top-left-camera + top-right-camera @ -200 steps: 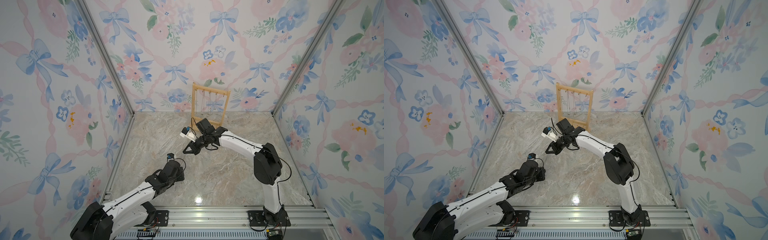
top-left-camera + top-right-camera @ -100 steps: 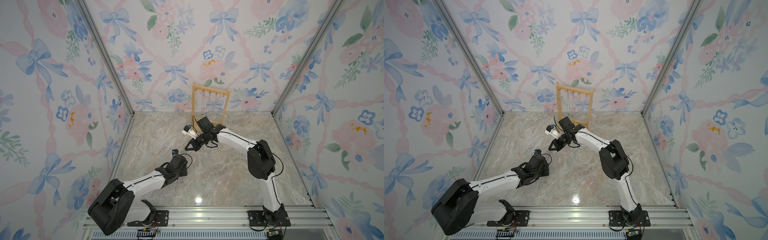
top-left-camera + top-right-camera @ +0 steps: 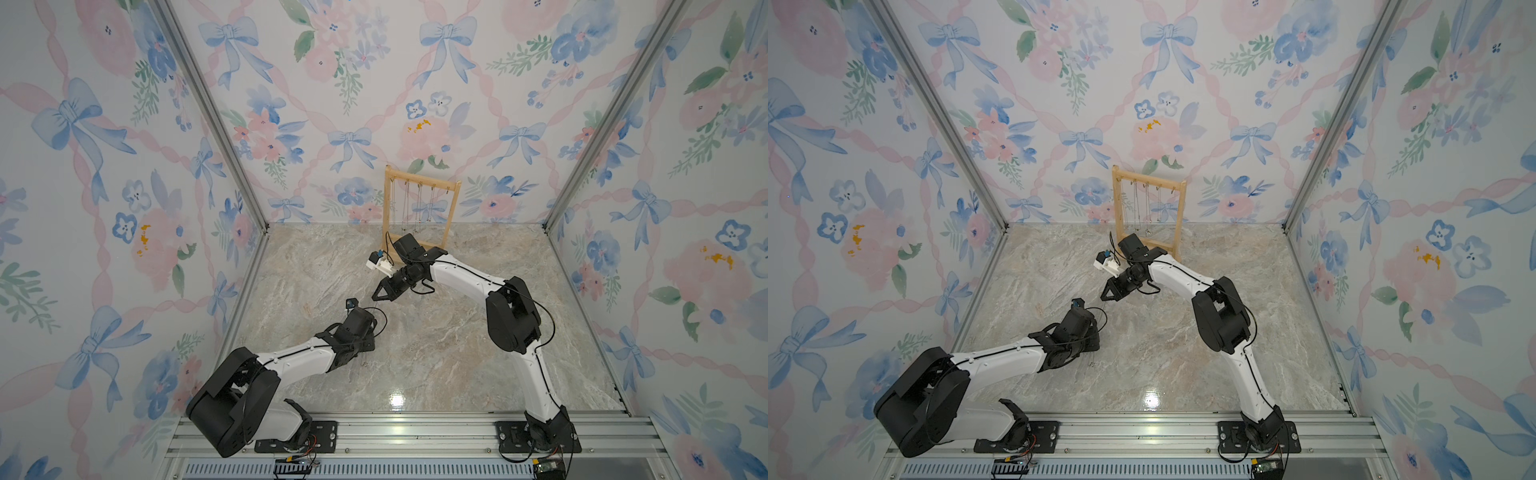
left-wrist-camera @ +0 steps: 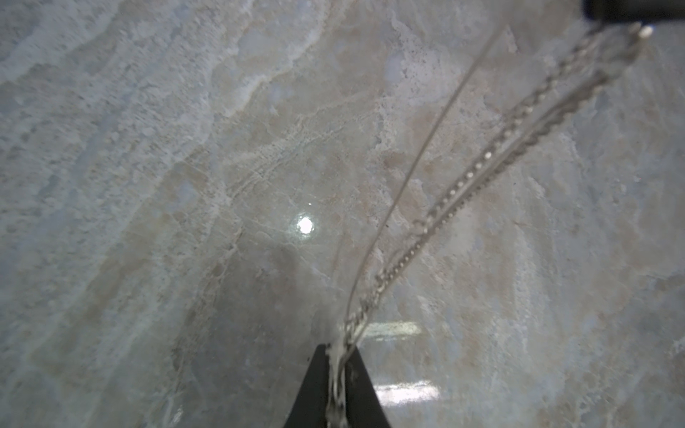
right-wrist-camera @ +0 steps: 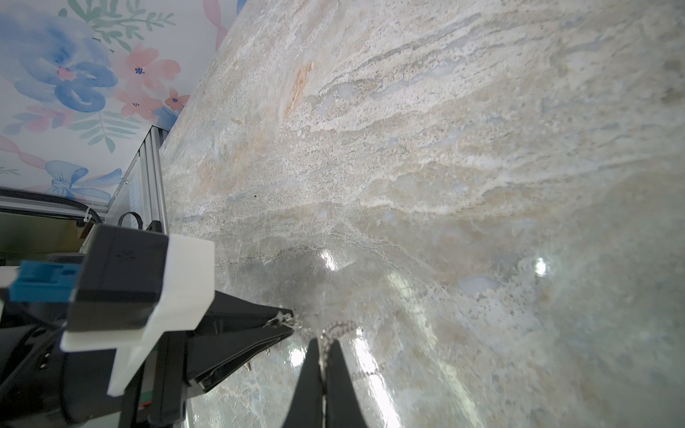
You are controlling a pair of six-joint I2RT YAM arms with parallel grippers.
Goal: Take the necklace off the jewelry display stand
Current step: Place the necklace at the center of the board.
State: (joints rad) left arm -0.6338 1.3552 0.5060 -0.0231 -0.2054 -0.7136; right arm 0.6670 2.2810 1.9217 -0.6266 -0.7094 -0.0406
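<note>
The jewelry display stand [image 3: 422, 185] [image 3: 1148, 179] stands upright at the far middle of the marble tabletop [image 3: 436, 353], close to the flowered back wall [image 3: 374, 83]. Several thin chains [image 3: 419, 208] hang from its top bar in both top views.

The necklace [image 4: 444, 211] is off the stand and hangs in the air between the two arms, over the table to the near left of the stand's base. In the left wrist view it runs as a beaded strand beside a finer one, from the left gripper [image 4: 337, 350] up to the dark tip of the right gripper [image 4: 611, 11].

The right gripper [image 3: 376, 296] [image 3: 1105, 296] hovers just near-left of the stand, pointing down and left. In the right wrist view its fingers are pressed together, pinching a loop of the chain [image 5: 335, 328] at their tips [image 5: 323, 344].

The left gripper [image 5: 285, 322] sits nearer and slightly left, its tip just beside the right one's. Its fingers stand almost together, leaving a narrow slit in which the chain is caught. Its wrist camera [image 5: 122, 281], black and white with a blue plug, fills the corner of the right wrist view
</note>
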